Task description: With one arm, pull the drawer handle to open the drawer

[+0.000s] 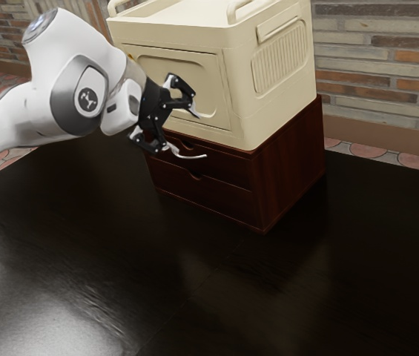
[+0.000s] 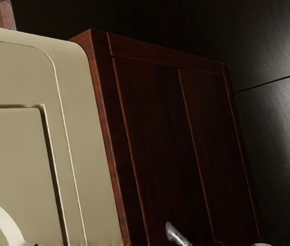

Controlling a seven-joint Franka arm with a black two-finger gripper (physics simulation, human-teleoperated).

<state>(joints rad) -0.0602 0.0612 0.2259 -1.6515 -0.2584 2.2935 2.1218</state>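
Upper centre of the exterior frame: the gripper (image 1: 200,136) is standing wide, empty; the dark red drawers (image 1: 228,167) are sitting closed just below.

In the exterior view, we lose the rear of the arm (image 1: 16,122) past the left edge, the top of the cream cabinet (image 1: 283,96) past the upper edge, and the near part of the tabletop (image 1: 83,259) past the lower one. Part of the upper drawer (image 1: 228,165) is hidden behind the gripper (image 1: 197,135) and its jaws. The cabinet's yellow mark (image 1: 130,56) is too small for us to read. The wrist view cuts off the cabinet's side and the drawers' lower-edge ends.
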